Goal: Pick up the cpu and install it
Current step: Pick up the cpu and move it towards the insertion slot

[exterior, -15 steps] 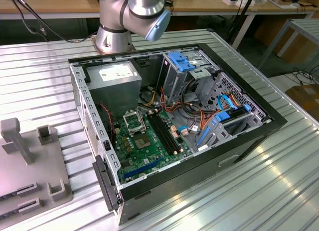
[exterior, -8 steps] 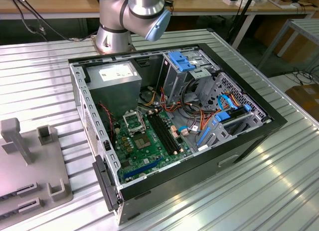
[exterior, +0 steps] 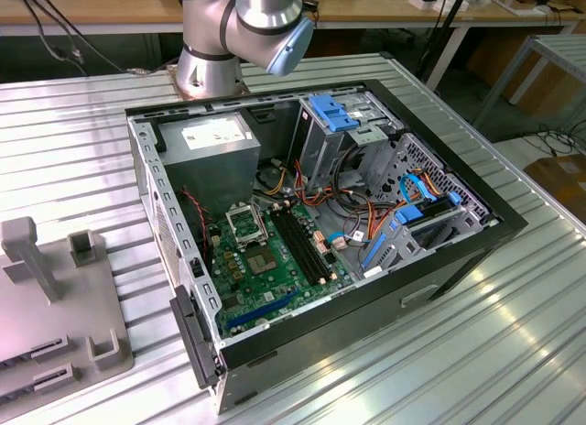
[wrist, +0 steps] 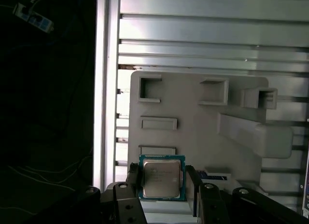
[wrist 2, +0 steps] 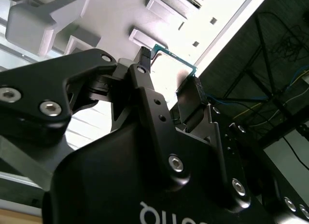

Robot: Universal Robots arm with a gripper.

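Pincer: gripper [wrist: 162, 175] closed on the cpu [wrist: 161, 178], a finger [wrist: 133, 178] against each of two opposite edges.
Cpu: metal face towards the first wrist view; its green rim [wrist 2: 175, 58] shows between the fingertips in the second wrist view, with the grey tray [wrist: 193, 137] behind it.
Tray: on the ribbed table [exterior: 476, 352], at the exterior view's left [exterior: 55, 324], beside the open case [exterior: 458, 251].
Socket: silver-framed [exterior: 243, 225], on the green board [exterior: 275, 278] inside the case.
Arm: base [exterior: 211, 68] behind the case.
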